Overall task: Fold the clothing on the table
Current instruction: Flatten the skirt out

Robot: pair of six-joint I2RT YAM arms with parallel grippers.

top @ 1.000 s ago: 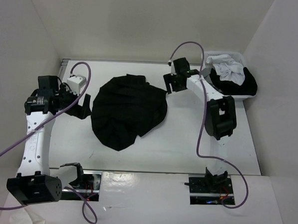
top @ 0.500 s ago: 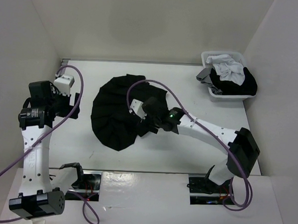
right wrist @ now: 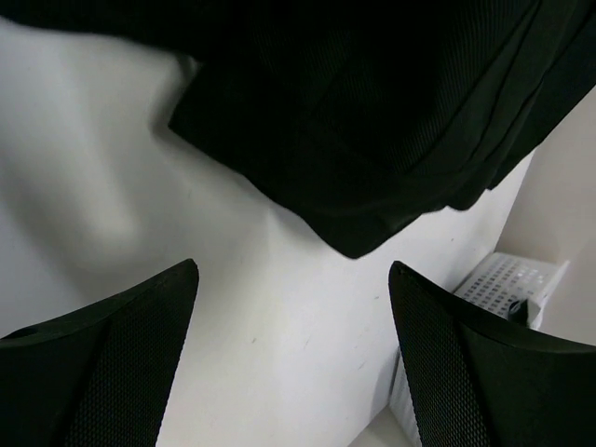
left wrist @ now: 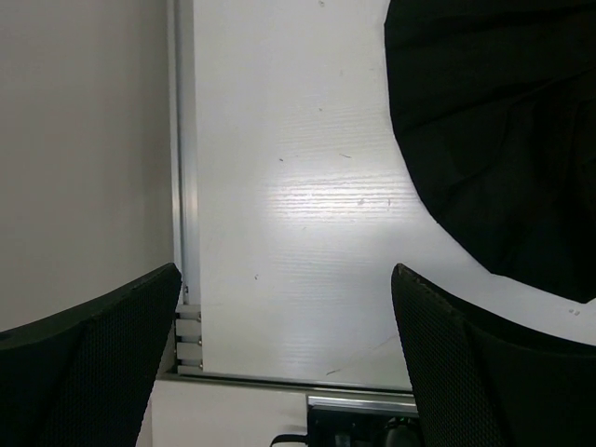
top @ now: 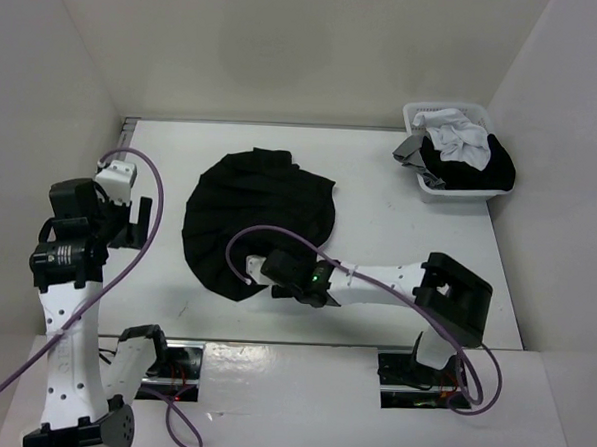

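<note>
White table, white enclosing walls

Plain black skirt, white table

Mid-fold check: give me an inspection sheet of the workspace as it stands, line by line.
Surface: table white and flat, with a few faint specks.
Job's things: skirt spread flat mid-table, not yet folded.
Clutter: basket at the far right corner, holding white and dark clothes.
Grippers: left gripper open over bare table left of the skirt, holding nothing; right gripper open at the skirt's near hem, holding nothing.
Cables: left cable loops beside its arm; right cable arcs above the skirt's near part.
Surroundings: white walls on three sides; metal rail along the left edge.
</note>
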